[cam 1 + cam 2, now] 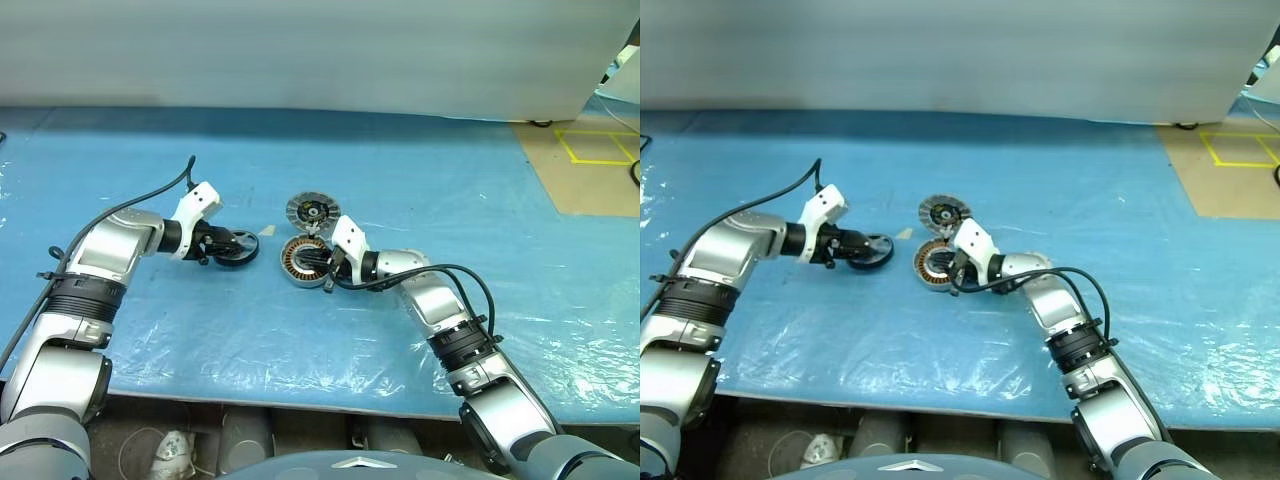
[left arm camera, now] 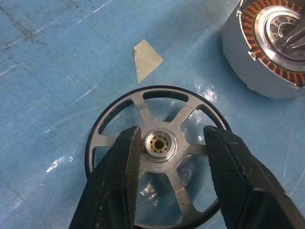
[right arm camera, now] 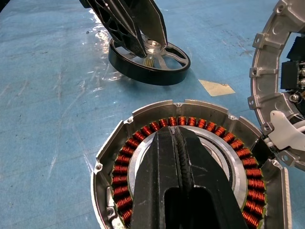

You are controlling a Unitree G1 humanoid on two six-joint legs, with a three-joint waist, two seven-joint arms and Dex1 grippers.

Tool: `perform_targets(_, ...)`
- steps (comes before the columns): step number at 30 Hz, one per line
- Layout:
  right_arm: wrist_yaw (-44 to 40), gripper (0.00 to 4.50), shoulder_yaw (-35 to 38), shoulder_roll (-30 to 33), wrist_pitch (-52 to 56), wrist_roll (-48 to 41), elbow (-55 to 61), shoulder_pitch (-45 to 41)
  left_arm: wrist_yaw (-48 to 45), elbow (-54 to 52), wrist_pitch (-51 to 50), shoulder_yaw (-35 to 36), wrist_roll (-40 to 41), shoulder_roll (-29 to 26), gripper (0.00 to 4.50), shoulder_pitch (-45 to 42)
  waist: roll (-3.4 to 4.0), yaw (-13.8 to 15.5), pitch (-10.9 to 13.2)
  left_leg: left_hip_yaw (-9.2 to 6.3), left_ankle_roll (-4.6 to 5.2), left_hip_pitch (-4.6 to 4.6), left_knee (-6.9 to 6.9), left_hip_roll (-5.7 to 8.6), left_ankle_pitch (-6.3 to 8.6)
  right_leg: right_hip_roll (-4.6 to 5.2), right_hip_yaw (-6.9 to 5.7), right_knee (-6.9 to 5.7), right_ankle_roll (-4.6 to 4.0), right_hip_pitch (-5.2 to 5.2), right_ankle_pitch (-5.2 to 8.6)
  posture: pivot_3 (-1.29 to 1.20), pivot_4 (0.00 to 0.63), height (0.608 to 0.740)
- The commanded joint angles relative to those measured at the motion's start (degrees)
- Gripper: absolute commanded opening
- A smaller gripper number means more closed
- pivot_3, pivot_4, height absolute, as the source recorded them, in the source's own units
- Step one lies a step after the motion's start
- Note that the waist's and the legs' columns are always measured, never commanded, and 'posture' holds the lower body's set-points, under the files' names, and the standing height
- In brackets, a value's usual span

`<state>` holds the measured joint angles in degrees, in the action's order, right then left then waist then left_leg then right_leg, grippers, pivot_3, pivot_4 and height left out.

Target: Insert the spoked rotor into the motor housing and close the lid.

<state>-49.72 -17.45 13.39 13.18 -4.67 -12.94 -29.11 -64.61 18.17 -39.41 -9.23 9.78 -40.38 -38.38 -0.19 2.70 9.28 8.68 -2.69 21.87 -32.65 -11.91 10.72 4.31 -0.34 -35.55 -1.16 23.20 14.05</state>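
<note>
Slippage is looking like the main risk: the left gripper (image 2: 169,143) is grasping the rotor (image 2: 159,157) only by its small hub, one finger (image 2: 121,167) on each side, so the wheel could be pivoting or dropping out while it is being carried. The rotor seems to be tilting, with part of its rim near or on the blue sheet (image 1: 420,180), well to the left of the housing (image 3: 190,162). A second risk is a clash at the housing: the right gripper (image 3: 178,136) is sitting clenched, its fingers pressed together over the silver hub inside the copper windings, and so blocking the very opening the rotor is needing. The lid (image 1: 312,211) is lying just behind the housing, close enough to be getting knocked. The left arm is reaching inward and angling down; the right arm is reaching forward and leftward, nearly level.
</note>
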Motion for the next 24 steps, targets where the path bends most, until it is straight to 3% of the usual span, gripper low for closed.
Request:
perform_targets(1, -0.28, 0.0, 1.03, -0.08, 0.26, -1.47, 3.29, -0.55, 0.35, -0.94, -0.2, -1.24, -0.64, 0.26, 2.19, 1.14, 0.0, 0.0, 0.0, 0.0, 0.0, 0.0, 0.0, 0.0, 0.0, 0.0, 0.0, 0.0, 0.0, 0.0, 0.0, 0.0, 0.15, 0.74)
perform_targets(13, -5.66, 0.0, 2.63, 6.85, 1.53, -5.53, 15.02, 2.46, -0.4, -1.89, -1.14, -2.33, -0.81, -0.78, 2.19, 3.27, 0.0, -0.01, 0.0, 0.0, 0.0, -0.08, 0.04, 0.0, 0.0, 0.0, 0.02, 0.03, 0.0, -0.05, 0.0, 0.0, 0.15, 0.74)
perform_targets(22, -4.12, 0.0, 2.78, 7.77, -4.88, -4.11, 15.03, 2.72, -0.08, -1.57, -2.48, -2.64, -0.78, -0.5, 2.19, 4.17, 0.02, -0.09, -0.01, 0.03, 0.0, -0.13, 0.06, 0.01, 0.0, 0.0, 0.06, 0.03, 0.0, -0.07, 0.0, 0.0, 0.15, 0.74)
perform_targets(24, -3.25, 0.0, 2.67, 7.56, -6.89, -3.48, 14.3, 2.7, -0.01, -1.63, -2.78, -2.61, -0.71, -0.46, 1.81, 4.33, 0.02, -0.1, -0.01, 0.04, 0.0, -0.15, 0.08, 0.01, 0.0, 0.0, 0.07, 0.03, -0.01, -0.07, 0.0, 0.0, 0.15, 0.74)
